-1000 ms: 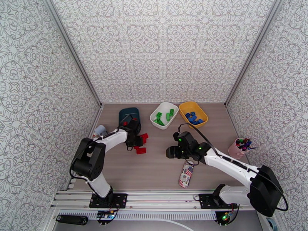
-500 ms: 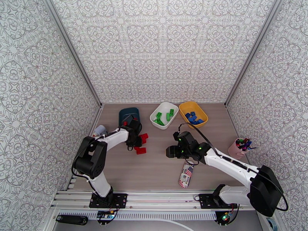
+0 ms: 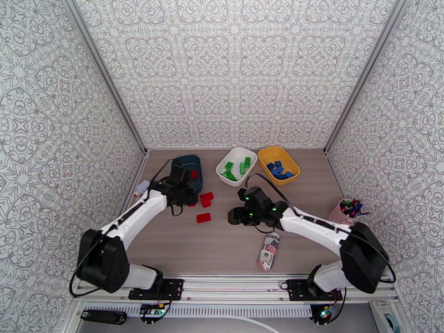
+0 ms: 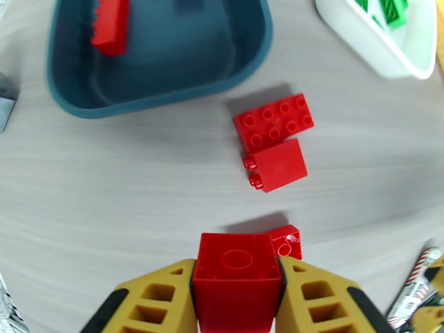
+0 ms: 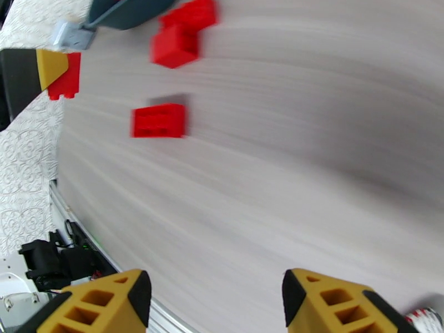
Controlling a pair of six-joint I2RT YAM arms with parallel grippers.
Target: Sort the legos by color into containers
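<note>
I had the left gripper (image 4: 236,266) clamped on a square red studded plastic brick (image 4: 237,289), its yellow fingers (image 4: 166,298) pressed flat against two opposite sides so the brick sat level, hollow underside facing the wrist camera. It hung above the wood-grain table (image 4: 111,178), near the dark teal-blue rounded plastic bin (image 4: 166,98), which was where I judged the brick belonged: that bin already held red bricks (image 4: 111,23).

The colour scheme read plainly from above. The white plastic bin (image 3: 238,149) carried the green bricks (image 3: 233,168) and the yellow plastic bin (image 3: 272,149) the blue bricks (image 3: 279,170), so teal was for red.

Three red pieces lay unsorted on the table: a two-by-four red brick (image 4: 273,120) studs up, a red block on its side (image 4: 277,165) touching it, and a small red brick (image 4: 287,242) just beside the held one.

The right gripper (image 5: 213,289) had its fingers well apart and nothing between them, low over bare table. It faced the loose red pieces, so I took it to be lined up for one of them. The printed cylindrical can (image 3: 270,251) lay near that arm, a thing to steer around.
</note>
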